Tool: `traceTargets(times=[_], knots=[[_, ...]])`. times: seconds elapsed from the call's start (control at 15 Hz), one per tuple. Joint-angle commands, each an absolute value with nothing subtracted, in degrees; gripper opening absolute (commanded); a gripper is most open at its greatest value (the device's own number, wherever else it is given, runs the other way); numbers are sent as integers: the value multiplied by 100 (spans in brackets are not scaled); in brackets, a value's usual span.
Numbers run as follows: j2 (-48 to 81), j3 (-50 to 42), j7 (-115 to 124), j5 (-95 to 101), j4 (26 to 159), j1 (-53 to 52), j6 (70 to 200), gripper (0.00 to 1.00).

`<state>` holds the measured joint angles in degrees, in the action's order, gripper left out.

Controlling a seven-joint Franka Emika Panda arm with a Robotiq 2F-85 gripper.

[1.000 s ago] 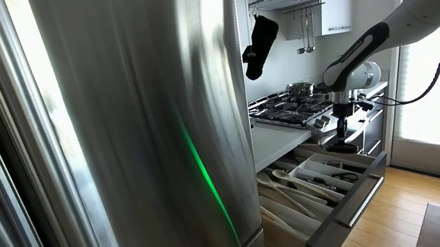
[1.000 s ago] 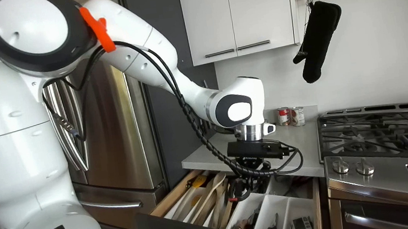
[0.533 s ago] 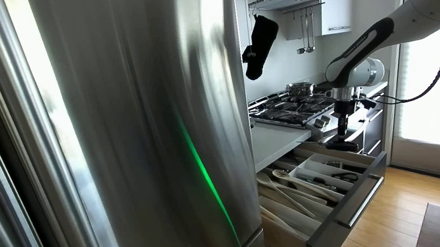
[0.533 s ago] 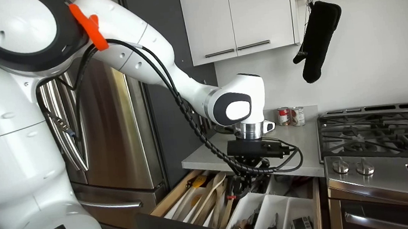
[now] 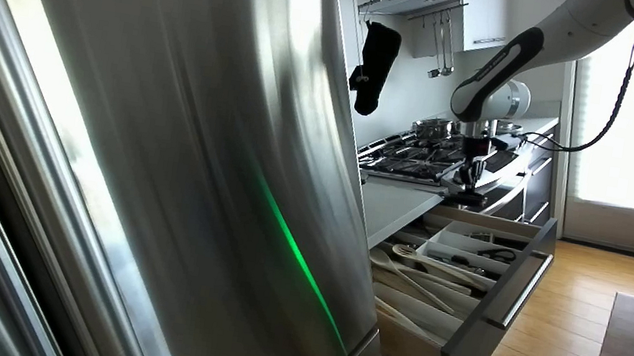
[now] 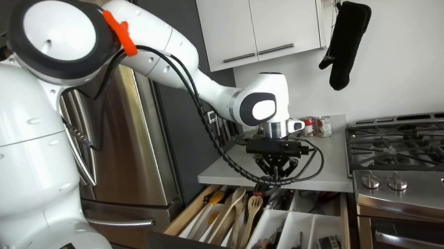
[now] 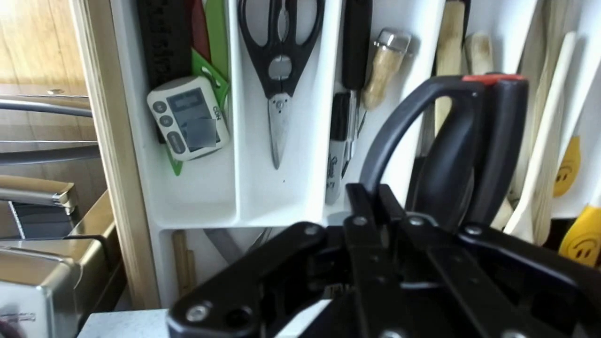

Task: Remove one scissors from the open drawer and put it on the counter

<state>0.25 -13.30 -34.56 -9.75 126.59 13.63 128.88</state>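
The scissors (image 7: pixel 446 173) hung above the back part of the drawer (image 6: pixel 185 248), in the grip of the hand (image 7: pixel 375 195), whose jaws were nearly together, pinching one black handle loop. The coming move turned on the tabletop (image 6: pixel 334 156): it lay beyond the hand, away from the drawer's front, with a pale corner of it showing low in the wrist view. The handles jutted toward that front; the blades were hidden (I would guess they pointed to the tabletop, though I couldn't tell). Whether they hung higher than the tabletop's edge was unclear, so a lift before going across seemed wise, then a low, gentle release. The surface was flat and ran between a tall dark panel (image 6: pixel 188 153) and the hob (image 6: pixel 390 152), with two cans (image 6: pixel 324 126) at the back; well short of those looked the easiest spot. A second pair of scissors (image 7: pixel 281 86) lay lengthwise in a white compartment (image 7: pixel 300 192).
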Motion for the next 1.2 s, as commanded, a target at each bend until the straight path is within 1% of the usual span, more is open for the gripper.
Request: traceTargets(times=[0.0, 0.4, 0.6, 1.13], knots=[[882, -1232, -2524, -1243, 11686, 1298, 13010, 2], [2110, -855, -1709, -2087, 10307, 1485, 13398, 2], [2664, -723, -1066, -2190, 9617, 1499, 13507, 2], [3633, -434, 258, -2065, 8515, 1385, 13809, 2]])
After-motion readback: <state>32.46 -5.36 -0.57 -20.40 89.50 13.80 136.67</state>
